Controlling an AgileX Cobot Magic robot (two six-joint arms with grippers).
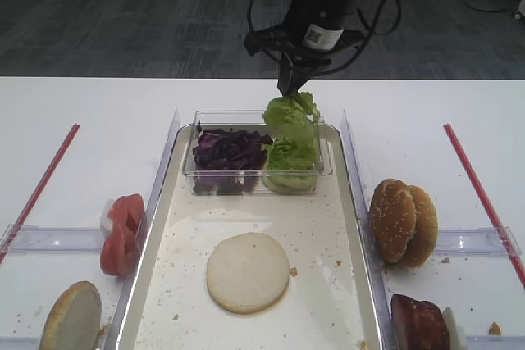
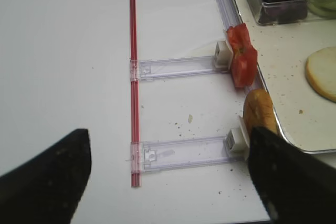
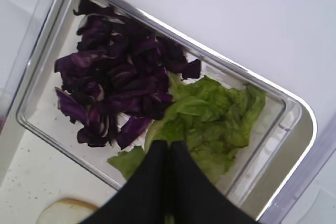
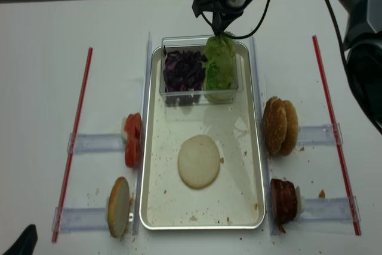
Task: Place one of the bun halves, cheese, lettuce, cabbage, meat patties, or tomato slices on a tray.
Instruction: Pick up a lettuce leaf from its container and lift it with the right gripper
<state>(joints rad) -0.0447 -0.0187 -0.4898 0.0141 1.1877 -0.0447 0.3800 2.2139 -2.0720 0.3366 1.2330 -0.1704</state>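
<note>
Exterior high view has the right gripper [image 1: 289,86] hanging over the back of the small clear plastic tub [image 1: 246,171], black fingers pinched together on the top edge of a light green ruffled lettuce leaf [image 1: 291,114]. The leaf dangles from the tips, with its lower part down around the rest of the lettuce in the tub's right half. The right wrist camera backs this up: both fingers pressed shut, green leaf right at the tips.

The heap of dark purple shredded cabbage [image 1: 227,152] fills the tub's left half. The tub sits at the far end of the long silver metal tray [image 1: 349,227], and a pale cream flat-faced bun half [image 1: 247,271] lies on the tray's speckled white bottom.

Left of the tray: bright red tomato slices [image 1: 121,233] standing on edge, plus another bun half [image 1: 71,317] on edge nearer the camera. Right of it: two golden sesame bun tops [image 1: 402,220] and dark reddish-brown meat patties [image 1: 418,323].

Left gripper [image 2: 168,182] is spread wide over bare white table, holding nothing.
</note>
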